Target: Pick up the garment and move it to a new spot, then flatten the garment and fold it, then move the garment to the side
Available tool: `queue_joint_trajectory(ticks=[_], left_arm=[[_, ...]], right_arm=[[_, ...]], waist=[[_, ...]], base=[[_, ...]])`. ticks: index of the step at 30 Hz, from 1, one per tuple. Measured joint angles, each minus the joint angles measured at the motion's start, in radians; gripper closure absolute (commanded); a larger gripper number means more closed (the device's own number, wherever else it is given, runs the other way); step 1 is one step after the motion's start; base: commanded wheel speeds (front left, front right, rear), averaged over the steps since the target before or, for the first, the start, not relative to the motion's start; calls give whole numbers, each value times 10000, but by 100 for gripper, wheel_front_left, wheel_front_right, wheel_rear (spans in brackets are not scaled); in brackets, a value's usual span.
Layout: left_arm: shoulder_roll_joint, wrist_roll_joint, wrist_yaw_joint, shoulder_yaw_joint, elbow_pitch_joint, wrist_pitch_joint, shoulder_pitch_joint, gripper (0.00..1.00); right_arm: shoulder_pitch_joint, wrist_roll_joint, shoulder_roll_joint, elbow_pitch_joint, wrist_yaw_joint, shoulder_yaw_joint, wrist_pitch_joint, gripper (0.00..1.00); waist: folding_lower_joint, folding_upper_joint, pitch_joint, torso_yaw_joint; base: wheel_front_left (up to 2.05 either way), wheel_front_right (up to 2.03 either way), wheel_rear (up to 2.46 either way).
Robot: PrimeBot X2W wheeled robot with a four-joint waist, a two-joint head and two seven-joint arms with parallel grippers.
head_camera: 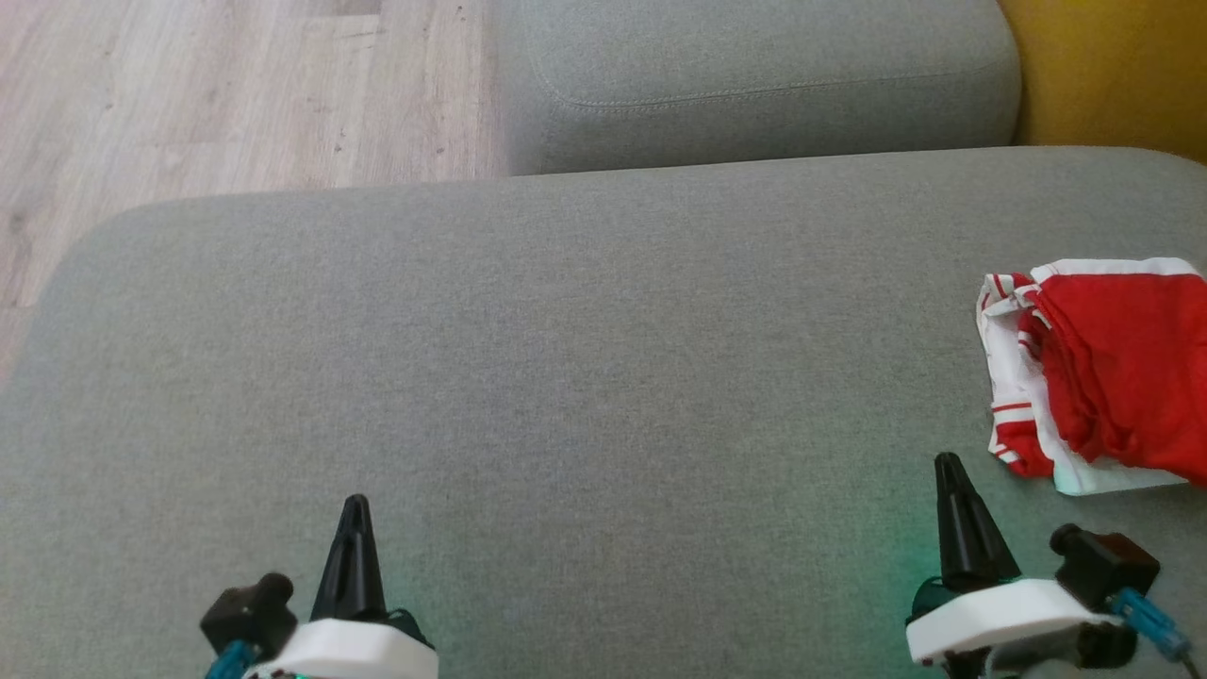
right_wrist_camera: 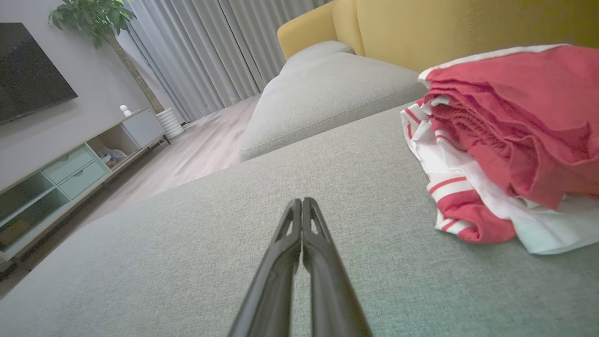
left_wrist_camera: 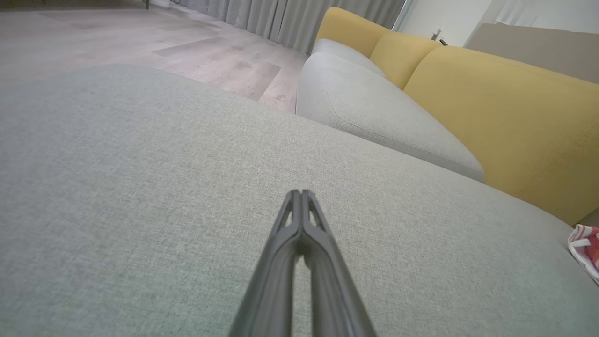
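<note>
From the head, we look steeply down on the grey sofa seat [head_camera: 566, 377]. Our wrist cameras sit close above it, each facing along its claw, left claw [left_wrist_camera: 302, 194] and right claw [right_wrist_camera: 302, 201], toward the yellow backrest [left_wrist_camera: 491, 107]. All views share the garment [head_camera: 1103, 377] near 3 o'clock.

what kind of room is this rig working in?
Most likely a home living room: a grey and yellow sofa, a TV on the wall above a low media cabinet, and floor-length curtains beside a potted plant.
</note>
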Motion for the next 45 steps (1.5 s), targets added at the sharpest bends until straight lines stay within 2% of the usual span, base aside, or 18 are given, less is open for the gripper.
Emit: queue_joint_trajectory(ticks=[45], left_arm=[[-4, -4174, -433, 999, -378, 1243, -151, 100]], right_arm=[[-347, 4761, -29, -174, 0, -516, 1076, 100]], waist=[[1, 0, 9, -108]], base=[[0, 0, 0]])
